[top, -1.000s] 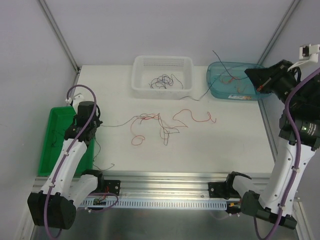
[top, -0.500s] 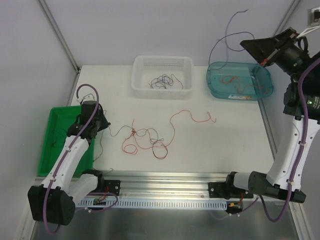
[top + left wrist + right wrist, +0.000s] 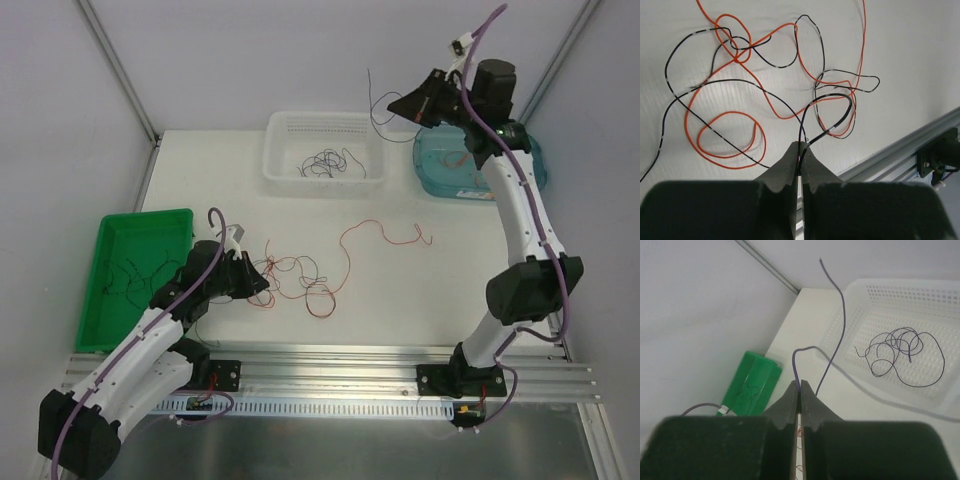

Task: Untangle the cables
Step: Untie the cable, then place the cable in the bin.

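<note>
White tabletop [image 3: 460,270] is carrying the cables [image 3: 300,272], an orange and black tangle lying left of centre, close to the near rail [image 3: 330,365]. The left gripper [image 3: 801,148] is pinching one black strand [image 3: 832,95] of it, jaws together, a grip only its wrist view is showing. The right gripper [image 3: 800,386] is hanging high over the far side, clamped on a purple wire [image 3: 843,315]. Below it a white basket [image 3: 325,120] is holding dark loops. The top view is adding a teal tub [image 3: 440,185] far right and a green tray [image 3: 140,214] at the left edge.
</note>
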Controlling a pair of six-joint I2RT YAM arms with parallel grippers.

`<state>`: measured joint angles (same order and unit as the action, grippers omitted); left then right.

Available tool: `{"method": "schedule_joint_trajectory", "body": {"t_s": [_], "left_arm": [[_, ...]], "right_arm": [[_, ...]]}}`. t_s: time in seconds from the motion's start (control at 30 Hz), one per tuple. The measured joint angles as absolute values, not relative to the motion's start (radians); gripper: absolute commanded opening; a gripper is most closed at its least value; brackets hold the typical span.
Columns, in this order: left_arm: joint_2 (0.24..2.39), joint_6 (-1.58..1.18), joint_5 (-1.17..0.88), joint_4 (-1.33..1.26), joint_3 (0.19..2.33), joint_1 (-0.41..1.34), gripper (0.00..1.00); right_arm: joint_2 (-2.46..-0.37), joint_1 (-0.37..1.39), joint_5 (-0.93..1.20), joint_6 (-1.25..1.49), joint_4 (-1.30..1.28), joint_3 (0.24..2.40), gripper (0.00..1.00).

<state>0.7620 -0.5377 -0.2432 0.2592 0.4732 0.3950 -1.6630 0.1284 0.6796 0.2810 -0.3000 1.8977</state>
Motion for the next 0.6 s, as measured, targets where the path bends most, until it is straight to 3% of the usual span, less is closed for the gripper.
{"method": "schedule_joint_trajectory", "body": {"t_s": [0.37,0.4,0.5,0.6], "left_arm": [[0.629,-0.577,-0.292,0.221,0.425,0.405,0.0],[0.631,-0.58,-0.294,0.221,0.424,0.405,0.0],[0.635,-0.585,-0.299,0.217,0.413,0.405,0.0],[0.636,-0.587,-0.299,0.22,0.41,0.405,0.0]], "right_arm": [[-2.036,0.236,0.561,0.232,-0.14,2.043,0.04],[-2.069,0.241,0.549,0.226,-0.126,2.054,0.19],[-2.148,0.255,0.51,0.204,-0.108,2.061,0.49],[-2.196,0.271,0.486,0.175,-0.125,2.057,0.61]]}}
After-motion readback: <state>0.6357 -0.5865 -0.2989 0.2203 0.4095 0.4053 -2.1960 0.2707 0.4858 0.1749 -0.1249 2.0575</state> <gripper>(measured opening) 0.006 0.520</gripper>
